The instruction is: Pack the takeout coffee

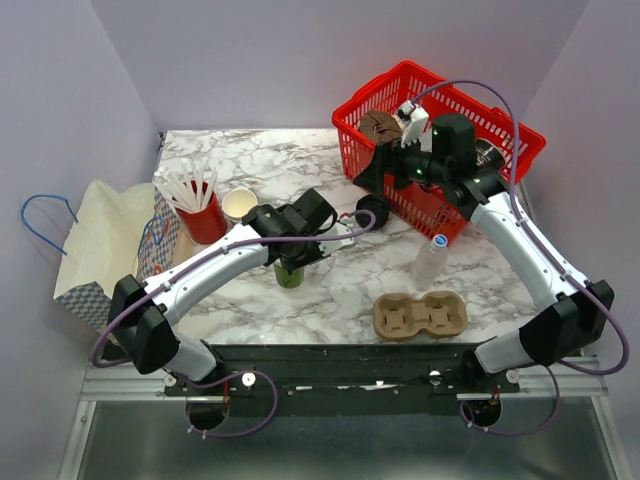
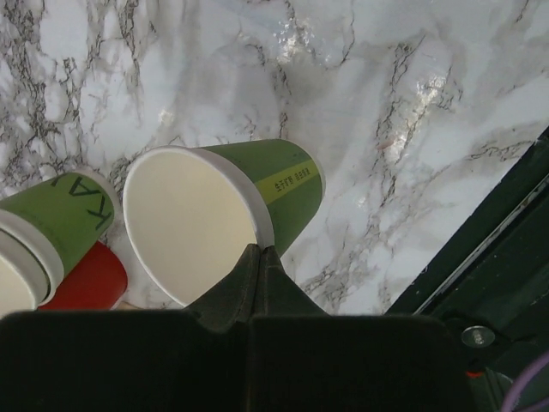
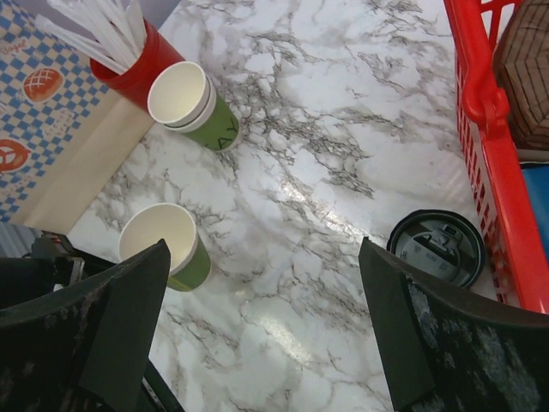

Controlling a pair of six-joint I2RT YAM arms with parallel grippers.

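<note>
The takeout coffee cup (image 2: 214,215) is olive green with a cream inside. It stands lidless on the marble near the table's middle (image 1: 289,276). My left gripper (image 2: 260,251) is shut and empty, above the cup; it also shows in the top view (image 1: 293,256). The round black lid (image 3: 437,247) lies flat on the table beside the basket (image 1: 372,212). My right gripper (image 3: 266,326) is open and empty, held above the marble between cup (image 3: 163,245) and lid, near the basket's front corner (image 1: 372,180).
A stack of lidless green cups (image 1: 240,205) and a red cup of straws (image 1: 200,215) stand at the back left. A paper bag (image 1: 100,250) lies on the left. A red basket (image 1: 440,140), a water bottle (image 1: 430,255) and a cardboard cup carrier (image 1: 420,315) are on the right.
</note>
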